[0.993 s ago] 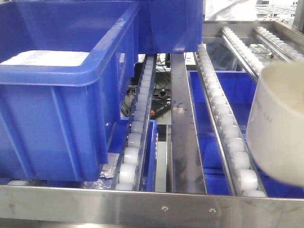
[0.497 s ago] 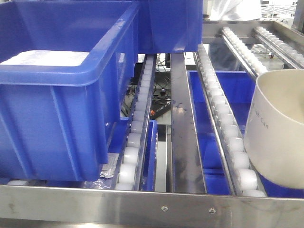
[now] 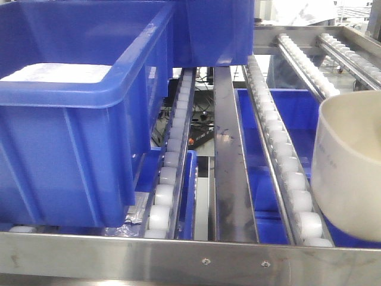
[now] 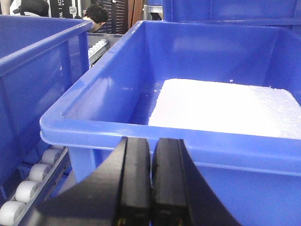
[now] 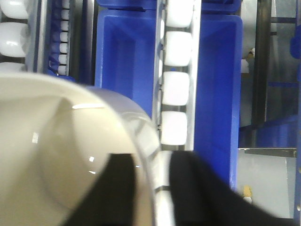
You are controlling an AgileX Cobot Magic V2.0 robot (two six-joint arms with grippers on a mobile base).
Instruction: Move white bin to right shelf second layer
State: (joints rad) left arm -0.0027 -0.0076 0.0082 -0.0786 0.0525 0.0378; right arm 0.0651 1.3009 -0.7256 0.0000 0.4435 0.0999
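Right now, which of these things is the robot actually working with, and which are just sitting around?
Part of the job:
- white bin, its wall pinched by the right tool
- right shelf second layer, the roller tracks the bin hangs over

Just sitting around:
- big blue crate holding a white foam slab
- blue crates on the level below
- left tool, shut and empty

You have a stainless-steel rack level point(image 3: 232, 173) with sloping tracks of small white plastic rollers point(image 3: 286, 161) and a flat steel front rail with screws point(image 3: 178, 257). On its left tracks sits a large blue plastic crate point(image 3: 77, 119) holding a white foam slab point(image 4: 225, 106), with another blue crate point(image 3: 214, 33) behind it.
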